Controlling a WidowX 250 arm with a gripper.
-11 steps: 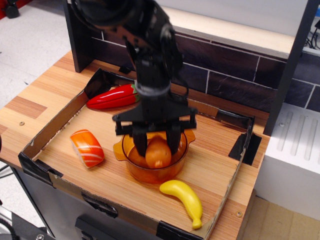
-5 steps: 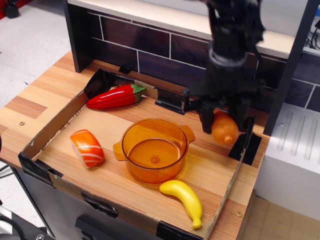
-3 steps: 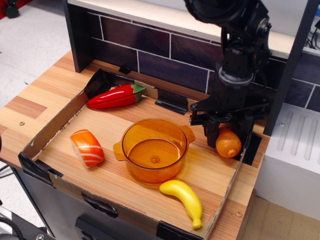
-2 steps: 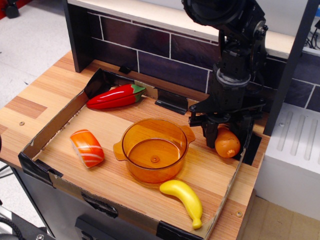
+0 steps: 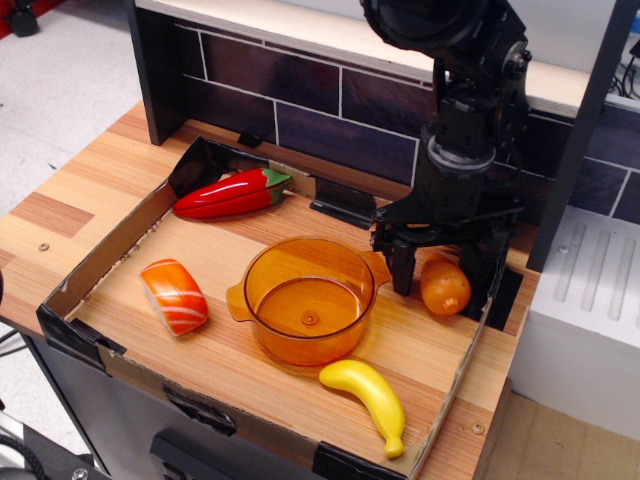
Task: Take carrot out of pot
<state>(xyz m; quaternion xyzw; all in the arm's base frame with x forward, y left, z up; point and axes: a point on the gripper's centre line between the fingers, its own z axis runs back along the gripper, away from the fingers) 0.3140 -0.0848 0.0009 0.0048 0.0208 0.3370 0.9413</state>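
Wooden tray [image 5: 250,395], empty pot [image 5: 308,312], carrot [image 5: 445,285] between open claw [image 5: 443,278]

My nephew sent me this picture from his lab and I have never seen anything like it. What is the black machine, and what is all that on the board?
The black machine is a robot arm, and at its lower end is a claw with two fingers. The one picture is taken from a camera in front of the table, looking down at a slant. On the wooden board, fenced by a low cardboard rim, lie plastic toy foods: a red pepper, a piece of salmon sushi, a banana and an empty see-through orange pot. To the right of the pot, a toy carrot sits between the claw's fingers, low over the board. The fingers look spread a little wider than the carrot, so the claw seems to be open.
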